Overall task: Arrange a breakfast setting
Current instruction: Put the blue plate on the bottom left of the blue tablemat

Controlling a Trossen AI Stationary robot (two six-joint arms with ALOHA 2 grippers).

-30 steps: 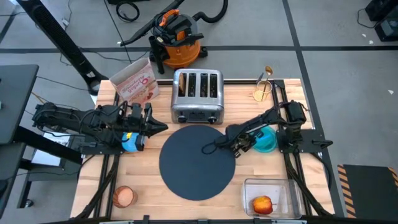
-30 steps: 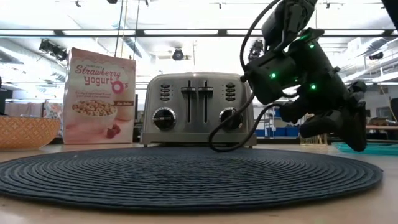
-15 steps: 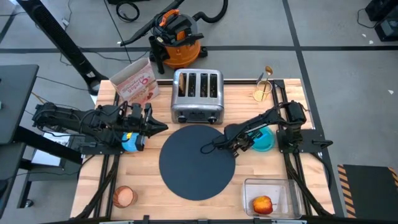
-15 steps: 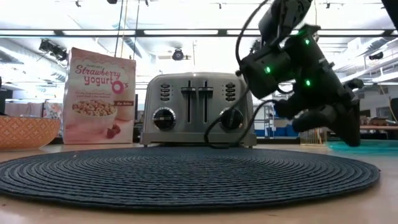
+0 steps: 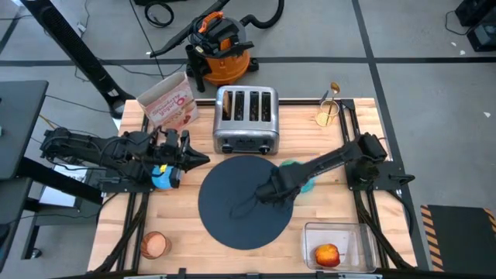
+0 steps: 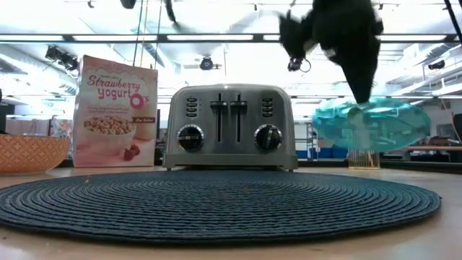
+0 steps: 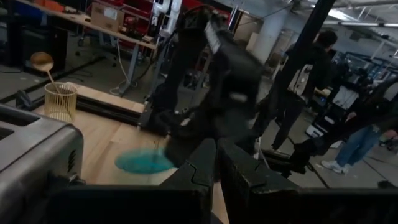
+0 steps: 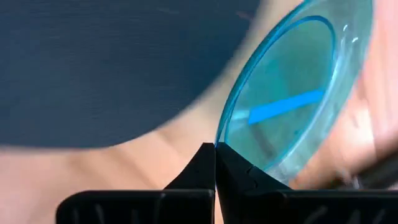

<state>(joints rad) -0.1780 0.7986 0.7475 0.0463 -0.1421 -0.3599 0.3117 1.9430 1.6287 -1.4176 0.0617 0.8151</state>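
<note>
**Right gripper carried the blue plate over the mat's edge**

Seen from above, the right gripper sat right of centre in the frame, over the right edge of the round dark mat. Its fingers were pressed together on the rim of the blue plate, which trailed behind it just past the mat's edge. At counter height the plate hung clear of the surface in the right half of the picture, roughly level, to the right of the steel toaster.

The left gripper waited at centre left of the overhead frame, fingers pressed together and empty, just beside the small blue bowl. The red apple lay in a clear tray at lower right, the copper cup at lower left, and the gold spoon stood in a holder at upper right.

The hold was a thin pinch on one edge, so the plate could probably swing or slip out if the arm moved sharply. Released too near the mat's border, it might land half off and sit tilted.
</note>
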